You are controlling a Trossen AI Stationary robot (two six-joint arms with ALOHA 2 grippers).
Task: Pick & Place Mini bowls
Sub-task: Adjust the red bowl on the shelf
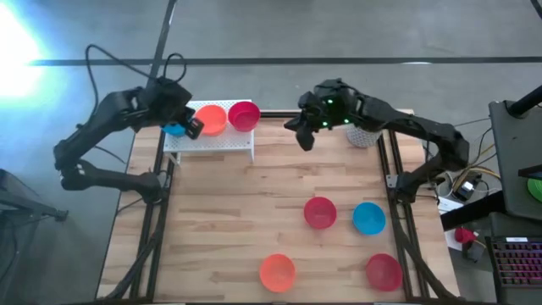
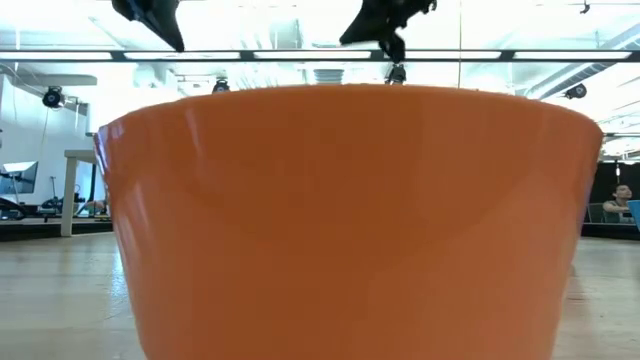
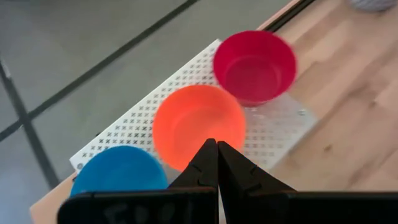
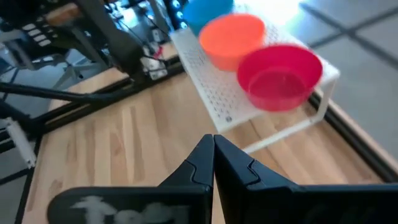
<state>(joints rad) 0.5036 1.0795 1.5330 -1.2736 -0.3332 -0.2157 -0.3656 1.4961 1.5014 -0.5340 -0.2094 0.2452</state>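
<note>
Three mini bowls already sit on the white perforated shelf (image 1: 212,140) at the table's far left corner, four more wait near the front right, and both the left gripper (image 1: 193,127) and right gripper (image 1: 303,140) hover pinched together, holding nothing. Risk I'd guess: that shelf is crowded, so another drop could nudge the red bowl (image 1: 244,115) off its end.

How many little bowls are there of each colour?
Red bowls: 3
Orange bowls: 2
Blue bowls: 2
Total: 7 bowls
</note>
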